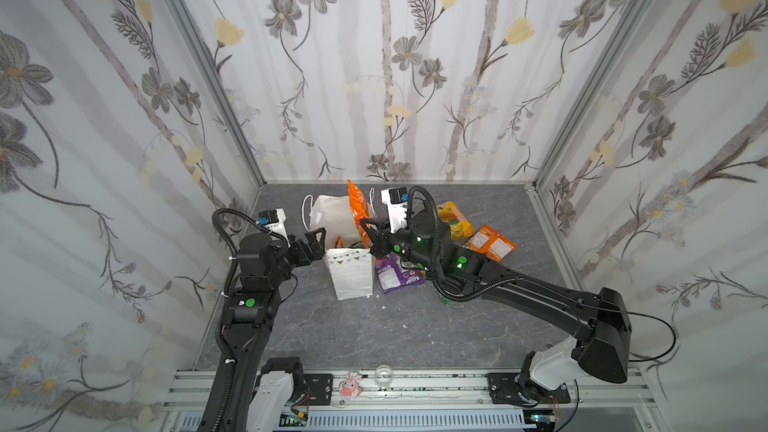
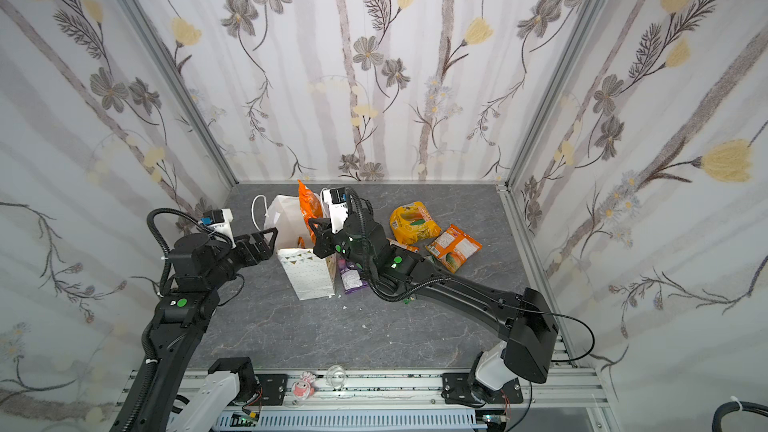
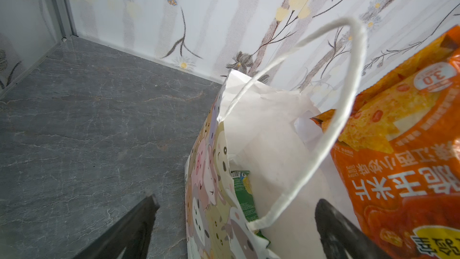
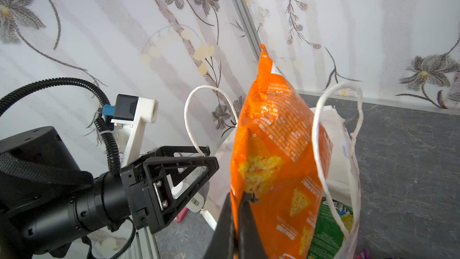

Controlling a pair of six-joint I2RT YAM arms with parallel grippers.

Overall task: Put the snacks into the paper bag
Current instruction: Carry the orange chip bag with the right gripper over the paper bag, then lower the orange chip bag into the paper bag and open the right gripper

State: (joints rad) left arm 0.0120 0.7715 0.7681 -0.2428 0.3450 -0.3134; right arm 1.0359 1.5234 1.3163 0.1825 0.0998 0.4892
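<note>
The paper bag stands open, a purple packet lying just beside it. The left claw gapes wide at its rim; the right claw pinches an orange packet upright in the bag's mouth.

Left arm runs up the lower left of both top views, elbow bent, with the left gripper aimed toward centre and its jaws spread wide. Right arm stretches in from the lower right, right gripper pinched tight on the orange packet.
</note>
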